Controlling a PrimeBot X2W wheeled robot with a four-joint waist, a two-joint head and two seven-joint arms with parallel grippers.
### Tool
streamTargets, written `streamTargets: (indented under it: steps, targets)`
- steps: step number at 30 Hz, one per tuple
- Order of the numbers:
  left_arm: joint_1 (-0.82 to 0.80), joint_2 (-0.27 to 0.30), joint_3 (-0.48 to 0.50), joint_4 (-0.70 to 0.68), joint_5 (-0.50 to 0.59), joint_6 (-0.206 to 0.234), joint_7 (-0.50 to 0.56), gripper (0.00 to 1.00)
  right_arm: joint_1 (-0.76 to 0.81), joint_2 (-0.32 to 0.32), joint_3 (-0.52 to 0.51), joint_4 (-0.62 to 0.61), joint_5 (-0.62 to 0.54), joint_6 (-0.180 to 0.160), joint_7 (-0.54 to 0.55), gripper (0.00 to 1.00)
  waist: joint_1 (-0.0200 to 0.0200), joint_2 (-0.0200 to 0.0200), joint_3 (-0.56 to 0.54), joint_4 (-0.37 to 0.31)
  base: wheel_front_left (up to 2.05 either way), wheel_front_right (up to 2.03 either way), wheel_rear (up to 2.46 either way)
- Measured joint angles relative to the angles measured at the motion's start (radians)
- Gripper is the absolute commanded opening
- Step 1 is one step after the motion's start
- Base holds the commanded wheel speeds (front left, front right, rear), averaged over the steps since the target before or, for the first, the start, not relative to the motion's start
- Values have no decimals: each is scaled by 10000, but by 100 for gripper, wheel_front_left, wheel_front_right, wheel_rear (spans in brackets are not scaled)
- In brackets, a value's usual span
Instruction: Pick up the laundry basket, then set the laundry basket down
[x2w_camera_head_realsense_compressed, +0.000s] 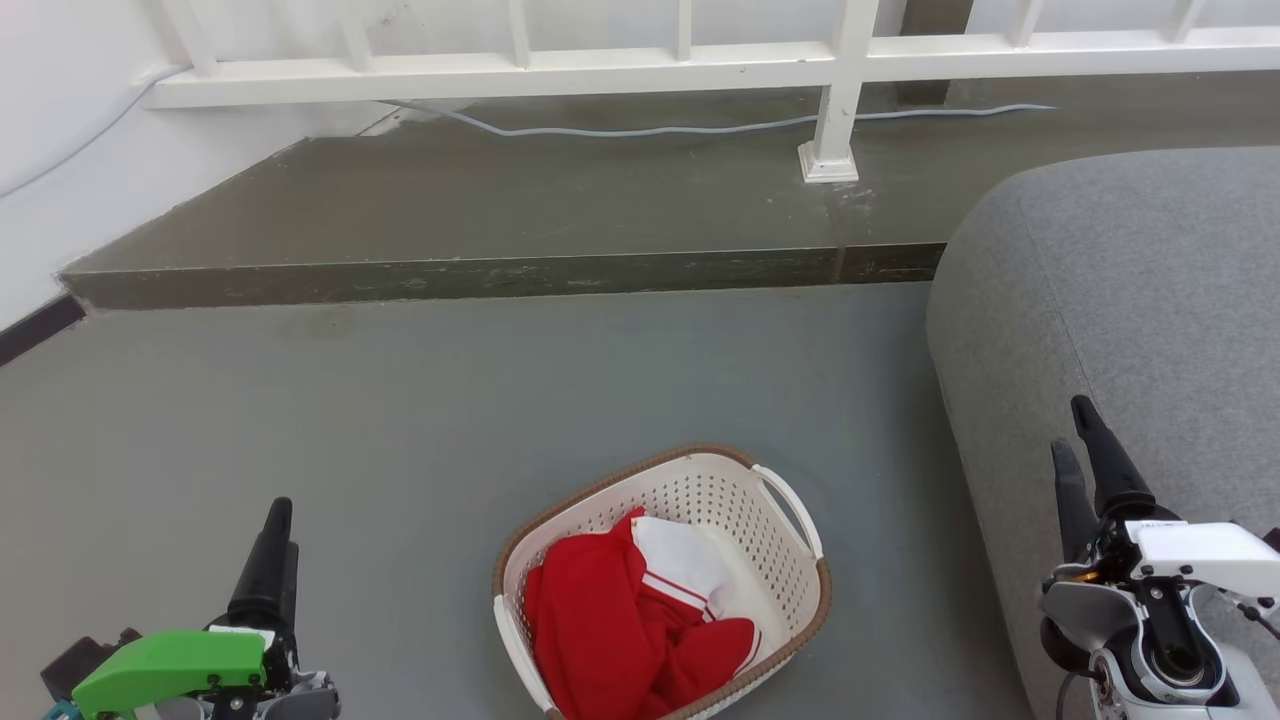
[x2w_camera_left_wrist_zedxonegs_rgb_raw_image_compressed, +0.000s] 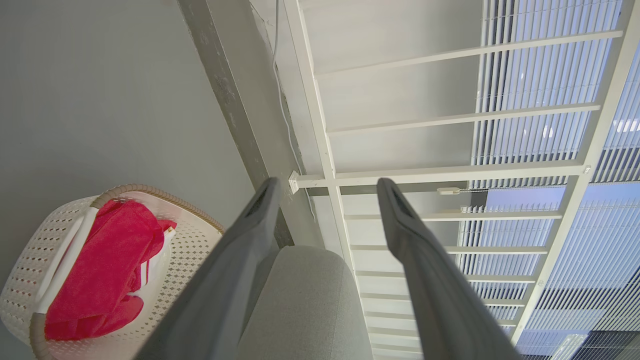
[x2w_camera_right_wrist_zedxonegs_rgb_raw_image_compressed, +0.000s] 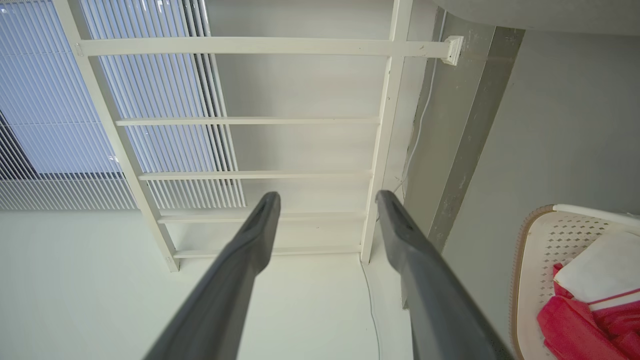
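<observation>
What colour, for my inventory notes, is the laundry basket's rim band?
Brown, woven-look; the laundry basket shows best in the head view.

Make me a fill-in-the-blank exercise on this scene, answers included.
The laundry basket sits on the grey ____.
The garment inside it is white and ____.
The left gripper and the right gripper both stand ____, not shut.
Answers: floor; red; open.

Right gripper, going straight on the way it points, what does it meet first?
Probably the white railing: the right gripper aims at its bars, with nothing nearer in line. The laundry basket lies off to the side. Depth is unclear.
</observation>
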Motion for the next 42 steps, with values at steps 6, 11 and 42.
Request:
streamTargets:
  steps: [6,11,42]
  targets:
    - [-3,92,-180,-104,520,0,-180,100,-24,-163,293,-146,-389,2,-244,100,0,0,10,-12,0,0,0]
    - [-14,351,-441,-280,1231,0,-359,100,-44,-305,644,-288,-809,2,-441,100,0,0,16,-25,0,0,0]
    - [-101,788,-1346,-880,6763,360,-1415,100,-345,-1089,1893,-176,-4878,0,-1586,100,0,0,-30,-89,0,0,0]
